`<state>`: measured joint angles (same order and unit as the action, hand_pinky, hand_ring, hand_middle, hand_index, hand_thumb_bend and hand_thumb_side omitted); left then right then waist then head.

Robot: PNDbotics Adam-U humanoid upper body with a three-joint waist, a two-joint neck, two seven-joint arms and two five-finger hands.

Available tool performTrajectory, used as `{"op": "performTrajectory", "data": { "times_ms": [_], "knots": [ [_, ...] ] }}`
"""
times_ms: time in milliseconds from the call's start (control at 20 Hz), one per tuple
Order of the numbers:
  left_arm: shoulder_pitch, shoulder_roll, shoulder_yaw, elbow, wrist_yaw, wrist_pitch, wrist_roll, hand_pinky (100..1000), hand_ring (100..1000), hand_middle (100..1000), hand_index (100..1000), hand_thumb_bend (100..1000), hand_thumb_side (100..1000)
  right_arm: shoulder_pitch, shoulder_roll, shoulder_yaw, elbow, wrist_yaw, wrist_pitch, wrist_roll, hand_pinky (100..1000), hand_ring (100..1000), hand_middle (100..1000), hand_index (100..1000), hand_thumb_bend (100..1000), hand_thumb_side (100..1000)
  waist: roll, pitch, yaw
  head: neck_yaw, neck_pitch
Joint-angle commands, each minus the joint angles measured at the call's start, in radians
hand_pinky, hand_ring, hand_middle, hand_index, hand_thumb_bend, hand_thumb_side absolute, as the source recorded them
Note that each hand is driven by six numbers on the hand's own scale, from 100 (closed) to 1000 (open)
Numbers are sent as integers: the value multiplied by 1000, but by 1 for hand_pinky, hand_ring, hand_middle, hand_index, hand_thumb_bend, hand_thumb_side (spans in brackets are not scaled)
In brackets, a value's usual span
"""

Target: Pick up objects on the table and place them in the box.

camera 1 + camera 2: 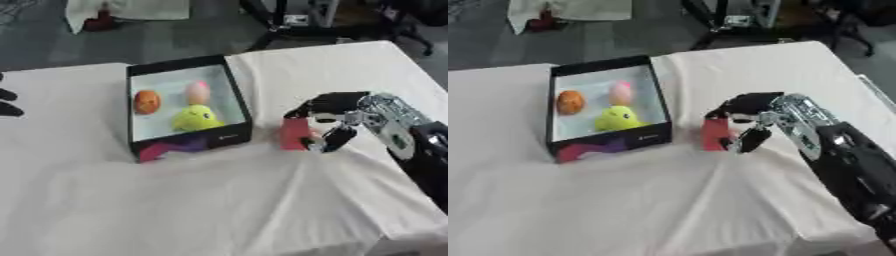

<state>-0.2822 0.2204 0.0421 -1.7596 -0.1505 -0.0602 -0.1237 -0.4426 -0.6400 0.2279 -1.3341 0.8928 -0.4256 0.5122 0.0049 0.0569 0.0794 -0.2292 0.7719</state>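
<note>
Right now my right hand (328,122) has its fingers and thumb curled around a small chunky red block (295,134), standing it up on the white tablecloth (219,200). The block is just beside the right wall of the black cardboard box (241,100), near its front corner, but not inside it. The box has a pale floor. Three soft things lie in it: a yellow round toy (195,118) in front, an orange round thing (146,101) to the left, and a pink one (198,92) at the back. I cannot tell what they really are. My left hand (7,102) shows only dark fingertips at the left edge, so I cannot tell its shape.
</note>
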Motion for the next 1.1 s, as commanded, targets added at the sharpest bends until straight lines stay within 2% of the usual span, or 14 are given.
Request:
{"op": "performTrajectory", "data": {
  "times_ms": [50,200,350,400,450,500,650,800,950,1000,1050,1100],
  "knots": [
    [-10,22,6,-17,2,-1,-1,648,521,561,798,100,879,-36,-47,-37,-57,-66,21,-46,841,745,491,940,100,251,-2,-8,-2,3,-2],
    [-10,24,7,-18,1,-1,0,648,521,561,798,100,876,-81,-80,-58,-108,-171,45,-55,841,730,477,932,100,230,-4,-9,-1,3,-2],
    [-11,25,5,-19,1,-2,-1,648,521,561,798,100,875,-155,-96,-64,-112,-262,60,-47,840,708,460,921,100,218,-6,-10,5,0,-2],
    [-11,24,4,-20,1,-3,-2,648,521,561,798,100,874,-187,-91,-61,-94,-288,67,-40,841,699,456,917,100,320,-7,-11,9,-2,-2],
    [-11,23,3,-21,2,-3,-3,648,521,561,798,100,874,-217,-81,-55,-70,-311,71,-32,841,699,456,917,100,214,-7,-11,13,-3,-2],
    [-12,22,2,-21,3,-4,-5,648,521,561,798,100,875,-248,-65,-49,-42,-329,74,-24,841,688,455,912,100,210,-7,-11,18,-5,-2],
    [-18,13,-6,-24,6,-5,-12,649,522,561,798,100,876,-323,-8,-23,54,-344,58,1,840,685,456,910,100,214,-4,-7,34,-20,-2],
    [-27,1,-15,-26,9,-7,-21,649,522,560,798,100,875,-367,52,-5,151,-293,29,25,840,695,475,913,100,222,-1,-1,56,-42,-2],
    [-33,-7,-19,-28,12,-8,-25,649,522,560,798,100,875,-393,105,-7,230,-230,5,9,839,715,563,919,100,222,1,4,69,-54,-2],
    [-34,-9,-20,-28,13,-8,-27,649,522,560,798,100,875,-399,118,-9,249,-211,-2,-7,843,750,691,928,100,221,1,4,72,-57,-2],
    [-35,-10,-21,-29,14,-9,-28,649,522,560,798,100,875,-402,130,-10,260,-194,-10,-31,846,767,741,933,100,222,0,5,74,-58,-2],
    [-35,-11,-22,-30,14,-9,-29,649,522,560,798,100,875,-403,139,-8,266,-180,-18,-56,852,789,793,942,100,331,0,5,75,-58,-2]
  ]
}}
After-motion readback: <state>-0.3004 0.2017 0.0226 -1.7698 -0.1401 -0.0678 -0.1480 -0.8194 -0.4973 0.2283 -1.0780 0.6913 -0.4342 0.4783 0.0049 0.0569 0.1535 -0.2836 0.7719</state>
